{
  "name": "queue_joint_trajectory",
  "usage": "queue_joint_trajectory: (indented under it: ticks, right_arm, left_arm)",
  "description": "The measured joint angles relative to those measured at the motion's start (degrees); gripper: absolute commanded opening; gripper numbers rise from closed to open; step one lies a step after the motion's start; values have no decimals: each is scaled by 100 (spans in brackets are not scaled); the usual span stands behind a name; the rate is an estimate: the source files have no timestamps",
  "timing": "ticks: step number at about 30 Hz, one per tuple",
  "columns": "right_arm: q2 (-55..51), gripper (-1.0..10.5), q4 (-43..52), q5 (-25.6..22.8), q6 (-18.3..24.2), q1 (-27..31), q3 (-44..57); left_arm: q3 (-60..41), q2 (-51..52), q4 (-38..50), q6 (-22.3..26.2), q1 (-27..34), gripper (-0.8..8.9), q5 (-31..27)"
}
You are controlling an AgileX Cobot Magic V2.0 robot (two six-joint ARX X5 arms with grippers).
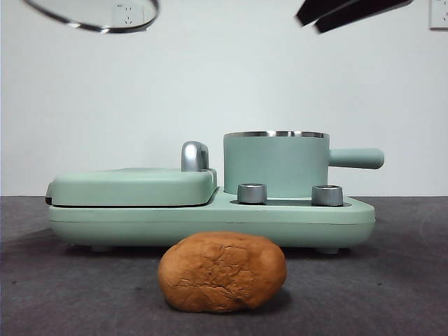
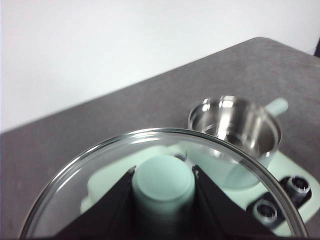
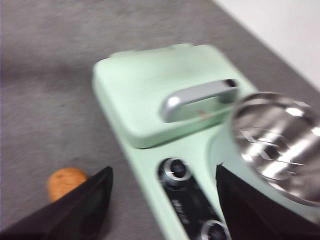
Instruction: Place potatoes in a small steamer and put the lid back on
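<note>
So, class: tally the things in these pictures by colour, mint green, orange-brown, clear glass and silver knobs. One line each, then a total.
Mint green: 2, the cooker base with its griddle cover and the small steamer
Orange-brown: 1, the bread roll
Clear glass: 1, the lid, held by the left gripper
Silver knobs: 2
Total: 6

Left gripper [image 2: 163, 200]: two matte black jaws, flat-faced and wedge-shaped, widening toward the base; edges straight, inner corners sharp. Right gripper [image 3: 162, 200]: same matte black jaws, broad triangular slabs tapering to blunt tips, surfaces plain. Front view: one arm's black angular tip [image 1: 346, 12] as two stacked flat bars.
</note>
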State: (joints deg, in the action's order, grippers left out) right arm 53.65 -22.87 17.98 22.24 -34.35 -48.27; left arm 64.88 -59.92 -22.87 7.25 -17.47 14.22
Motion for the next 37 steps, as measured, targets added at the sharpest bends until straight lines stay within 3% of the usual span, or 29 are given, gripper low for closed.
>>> queue_joint_trajectory:
  ticks: [10,21,32,37]
  right_arm:
    - [1233,329,0,74,-7,-828,-2]
    - [2520,342,337,136,-15,-1316,-2]
    - [3331,365,350,90,-15,-1366,-2]
    - [3436,219,354,-22,-15,-1366,-2]
  left_arm:
    - [-1309,1292,-271,-562,374,12,-57]
    - [-1432,1613,-470,-599,374,12,-103]
    - [-1434,1613,-472,-535,374,12,-103]
    - [-1434,1613,-472,-533,374,12,-103]
